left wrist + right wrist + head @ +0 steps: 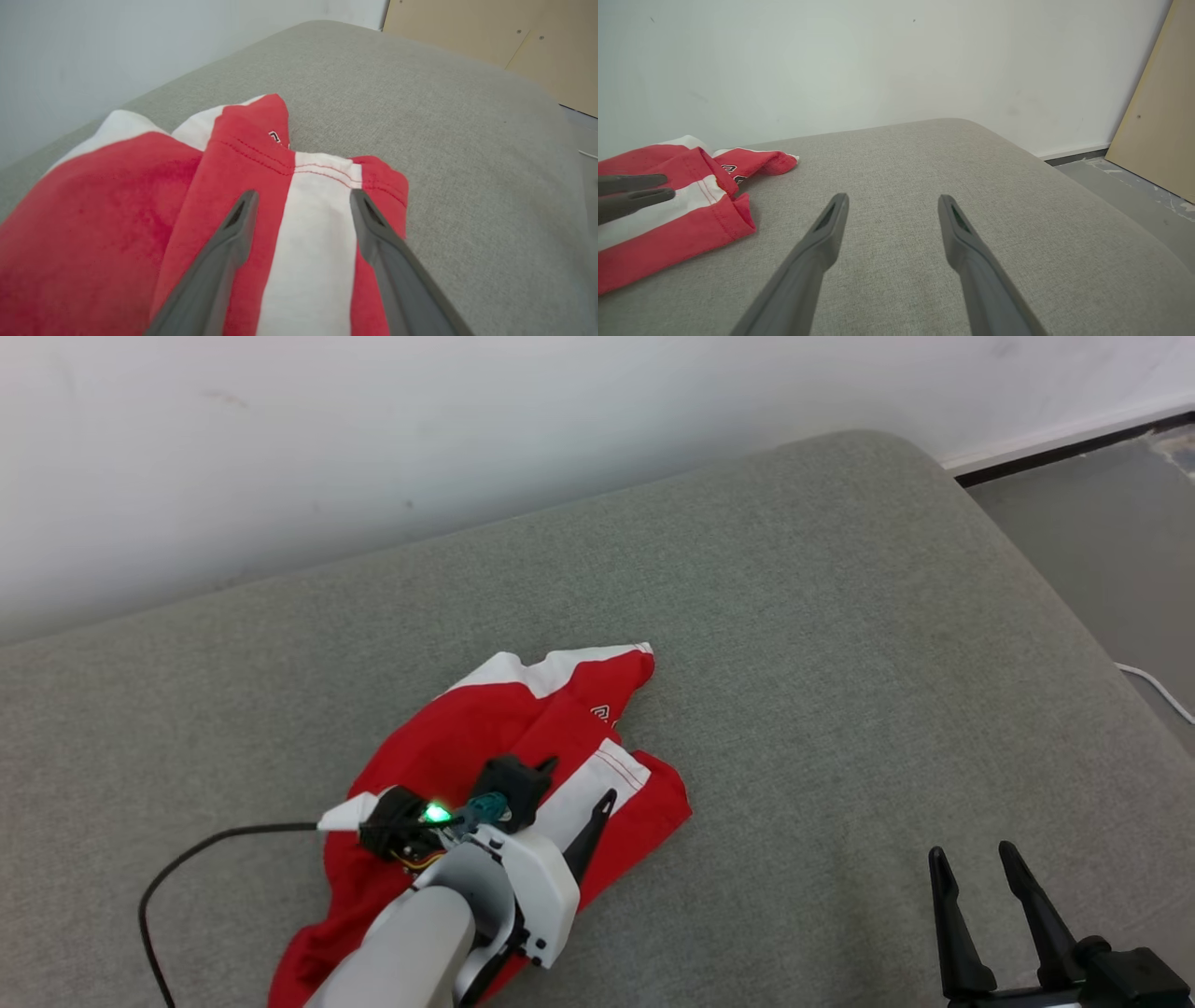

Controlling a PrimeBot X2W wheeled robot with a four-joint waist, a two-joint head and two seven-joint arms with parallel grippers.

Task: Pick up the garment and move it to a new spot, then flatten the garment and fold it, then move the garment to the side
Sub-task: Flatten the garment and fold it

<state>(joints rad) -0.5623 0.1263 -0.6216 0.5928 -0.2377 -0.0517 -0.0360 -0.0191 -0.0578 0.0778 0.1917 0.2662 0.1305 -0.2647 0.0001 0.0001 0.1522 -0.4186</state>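
Garment (448,747) lies lower left, directly beneath your left gripper (303,193), jaws spread; your right gripper (971,851), also spread, hangs well apart.

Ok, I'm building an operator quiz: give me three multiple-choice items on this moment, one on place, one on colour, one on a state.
1. Where is the left tool? A) over the garment B) over the floor C) against the wall
2. What colours is the garment? A) blue and yellow B) red and white C) all black
3. How is the right tool? A) shut on the garment B) shut on a cable C) open, holding nothing
Answers: 1 A, red and white cloth lies beneath it; 2 B, red panels, white stripes; 3 C, its jaws stand apart over bare cushion.
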